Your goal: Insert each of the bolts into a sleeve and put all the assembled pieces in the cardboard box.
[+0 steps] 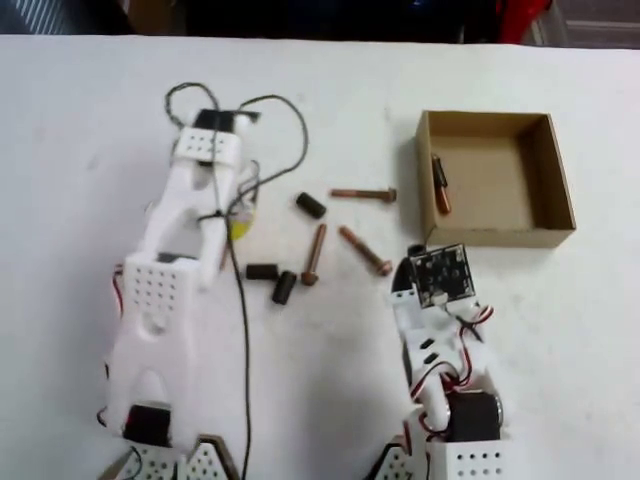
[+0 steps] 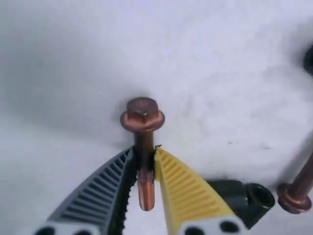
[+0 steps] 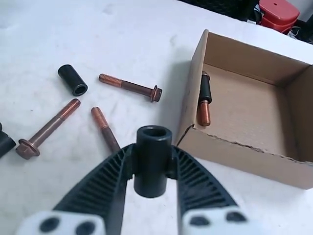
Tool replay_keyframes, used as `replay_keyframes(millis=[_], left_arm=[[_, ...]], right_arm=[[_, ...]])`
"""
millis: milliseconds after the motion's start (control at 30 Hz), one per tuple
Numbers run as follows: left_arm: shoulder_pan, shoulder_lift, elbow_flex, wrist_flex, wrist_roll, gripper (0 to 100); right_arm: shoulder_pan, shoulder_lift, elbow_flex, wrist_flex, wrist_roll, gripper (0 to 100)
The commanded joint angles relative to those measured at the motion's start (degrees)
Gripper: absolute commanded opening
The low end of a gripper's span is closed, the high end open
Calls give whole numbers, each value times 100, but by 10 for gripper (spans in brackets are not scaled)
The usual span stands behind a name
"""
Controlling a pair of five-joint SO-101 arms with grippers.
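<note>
My left gripper (image 2: 145,152) is shut on the shank of a copper bolt (image 2: 142,116), its flanged head sticking out beyond the grey and yellow fingertips. My right gripper (image 3: 153,151) is shut on a black sleeve (image 3: 153,164), held open end up near the cardboard box (image 3: 234,152). One assembled bolt and sleeve (image 3: 204,98) lies inside the box against its wall. Three loose bolts (image 1: 363,194) (image 1: 315,253) (image 1: 365,250) and three loose sleeves (image 1: 311,206) (image 1: 262,271) (image 1: 285,287) lie on the white table between the arms. The left gripper (image 1: 237,215) hangs left of them.
The box (image 1: 490,237) stands at the right of the table, just beyond the right arm (image 1: 440,275). Black cables (image 1: 240,300) trail from the left arm across the table. A sleeve (image 2: 244,198) and a bolt head (image 2: 293,196) lie close to the left gripper.
</note>
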Motion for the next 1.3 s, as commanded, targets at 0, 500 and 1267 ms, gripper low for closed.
replay_keyframes(millis=[0,500,1267], left_arm=[[-321,-400,62,-237,-229,21],[-382,-382,62,-255,-1292,24],[-374,-400,18,-510,-1310,79]], right_arm=[[13,-66,-70,-127,-44,17],[40,-66,-70,-110,-44,17],[22,-66,-70,-110,-44,17]])
